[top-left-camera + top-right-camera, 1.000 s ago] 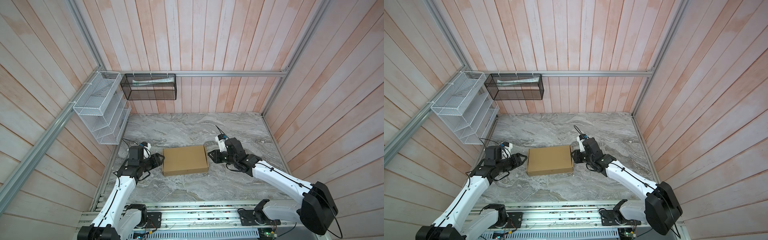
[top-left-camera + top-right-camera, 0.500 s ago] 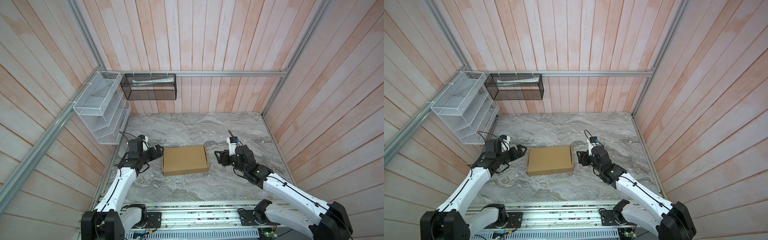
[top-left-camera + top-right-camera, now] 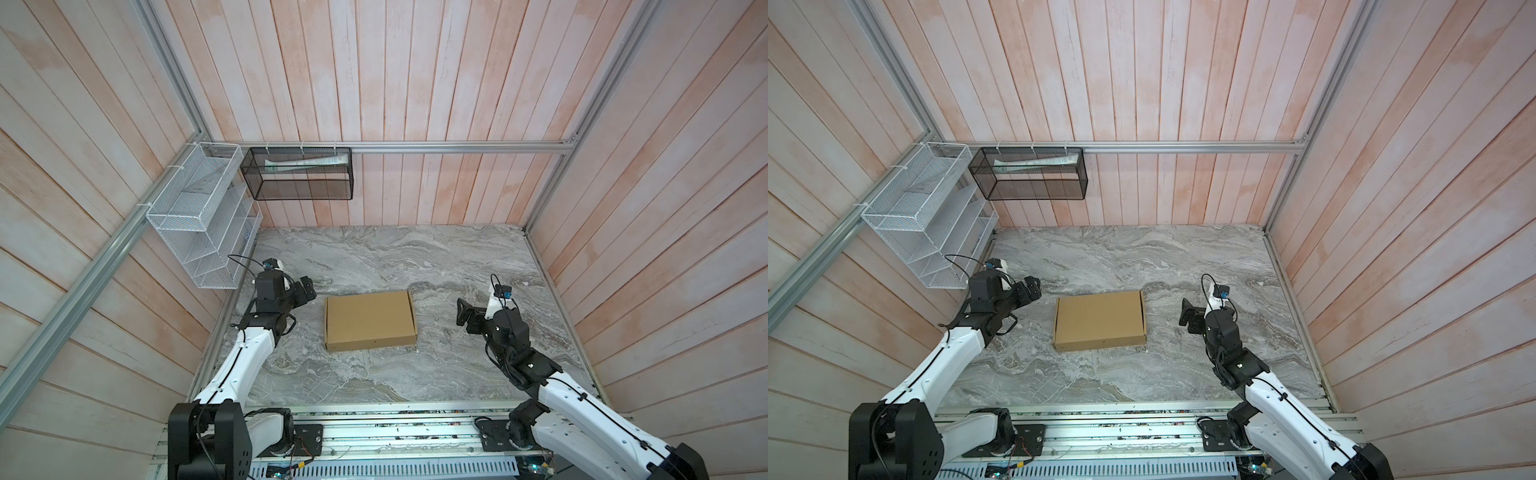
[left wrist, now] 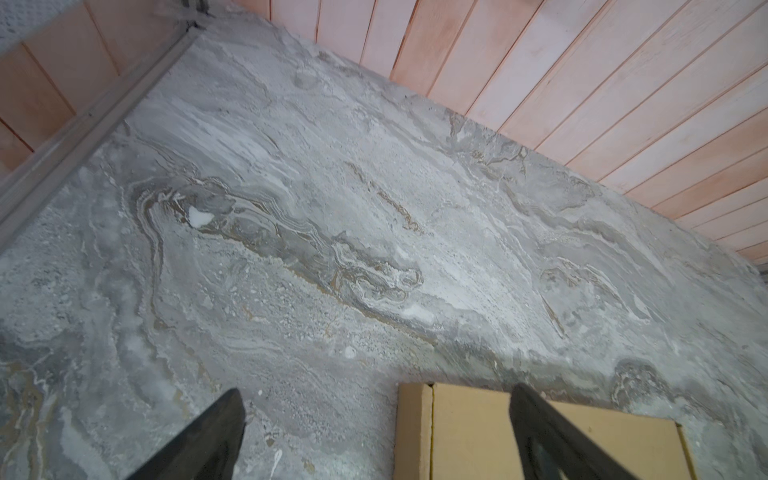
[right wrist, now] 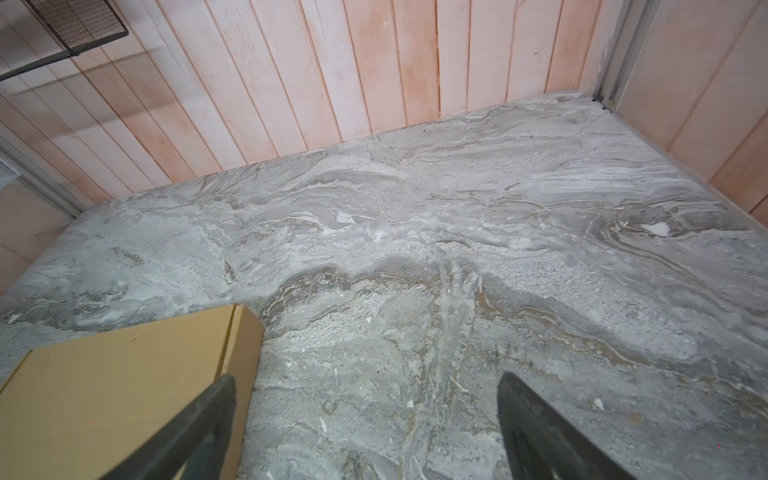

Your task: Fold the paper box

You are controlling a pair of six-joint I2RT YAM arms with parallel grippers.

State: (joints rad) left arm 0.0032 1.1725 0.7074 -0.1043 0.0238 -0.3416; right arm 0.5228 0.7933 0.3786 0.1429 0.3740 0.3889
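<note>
The paper box [image 3: 370,320] lies closed and flat near the middle of the tabletop [image 3: 374,257]. It is a shallow rectangular mailer of plain tan-brown cardboard, matte and unprinted. Its lid panel is smooth, and narrow fold seams run along its short sides. The tabletop is a grey, marble-patterned slab with swirling white and brownish veins. In the wrist views its surface looks grainy and chalky.

Pale pink-washed wooden planks [image 3: 415,83] enclose the cell, framed by aluminium rails [image 3: 457,146]. A white wire-mesh tiered rack [image 3: 199,224] hangs on the left wall. A black mesh basket [image 3: 299,178] hangs on the back wall and holds a pale, flat item too small to identify.

The left end effector [image 3: 305,291] hangs off the box's left short side, clear of it, with its dark tapered fingers [image 4: 216,432] spread wide and nothing between them. The right end effector [image 3: 467,316] sits well off the box's right short side. Its fingers [image 5: 536,428] are likewise wide apart and empty over bare tabletop. Both arms have white links with black joints.

A second ago both end effectors were pressed close against the box's short sides, with their fingers nearer together. Since then each has drawn back outward, the right one farther, and has opened fully. The box has kept its place and its closed shape.
</note>
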